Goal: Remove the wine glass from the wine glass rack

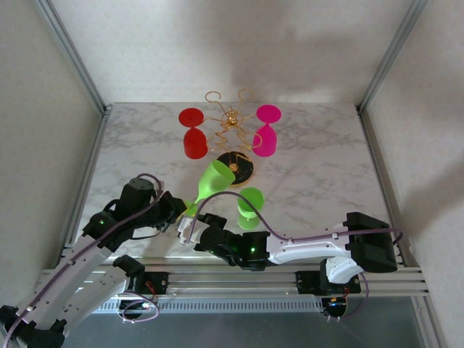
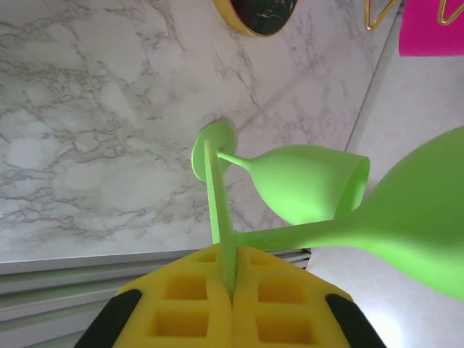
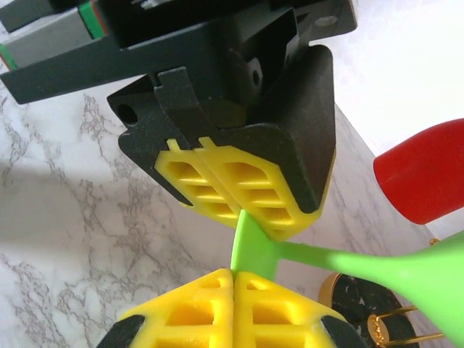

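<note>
A lime green wine glass [image 1: 214,178] hangs tilted over the table in front of the wine glass rack [image 1: 230,119]. My left gripper [image 2: 230,279] is shut on the edge of its round foot [image 2: 220,210], and the stem runs right to the bowl [image 2: 428,225]. My right gripper [image 3: 233,279] is right under that foot [image 3: 252,243] with its pads pressed together. I cannot tell whether they touch it. The left gripper's pads [image 3: 217,185] sit just above. A red glass [image 1: 193,135] and a magenta glass [image 1: 265,133] hang on the rack.
A second green glass [image 1: 250,206] stands upright on the marble table [image 1: 326,167] just right of the grippers, also seen as the standing glass [image 2: 304,181]. The rack's black-and-gold base [image 1: 236,166] stands behind the held glass. Metal frame posts line both table sides.
</note>
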